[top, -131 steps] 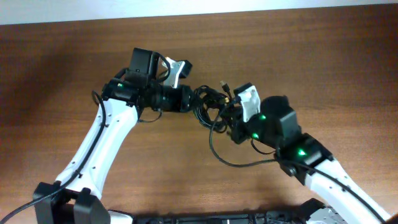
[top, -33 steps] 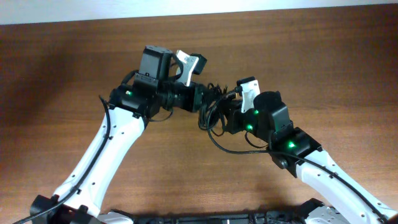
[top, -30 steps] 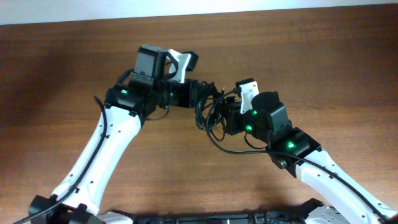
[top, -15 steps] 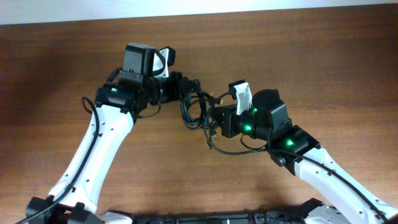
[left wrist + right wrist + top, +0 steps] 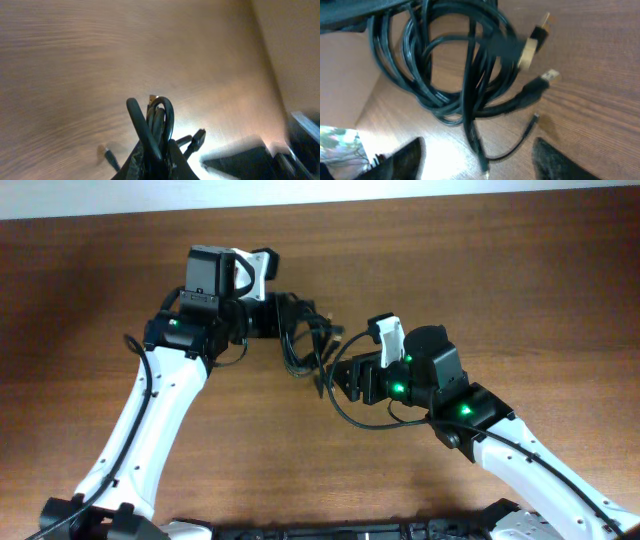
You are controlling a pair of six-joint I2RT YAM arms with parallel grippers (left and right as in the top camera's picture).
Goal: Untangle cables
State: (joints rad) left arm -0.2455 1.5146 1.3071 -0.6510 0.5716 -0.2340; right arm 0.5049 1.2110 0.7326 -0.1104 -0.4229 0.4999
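The black cables (image 5: 303,340) hang as a tangled bundle from my left gripper (image 5: 281,320), which is shut on them at the back centre of the table. In the left wrist view the looped cords (image 5: 159,117) rise out of the shut gripper (image 5: 154,159), with cable ends hanging in the air above the wood. My right gripper (image 5: 338,380) stands open just right of and nearer than the bundle. In the right wrist view its fingers (image 5: 404,160) are spread wide below the coils (image 5: 445,70). Silvery plugs (image 5: 547,77) dangle there, and one thin cord end (image 5: 479,147) hangs between the fingers.
The right arm's own black cable (image 5: 355,418) curves in the air beside its wrist. The pale wall edge (image 5: 400,188) runs along the back. Both white arms reach in from the near edge.
My left gripper has carried the bundle leftwards and back. My right gripper, shut on the cables a second ago, has opened and let them go, and it has shifted a little left.
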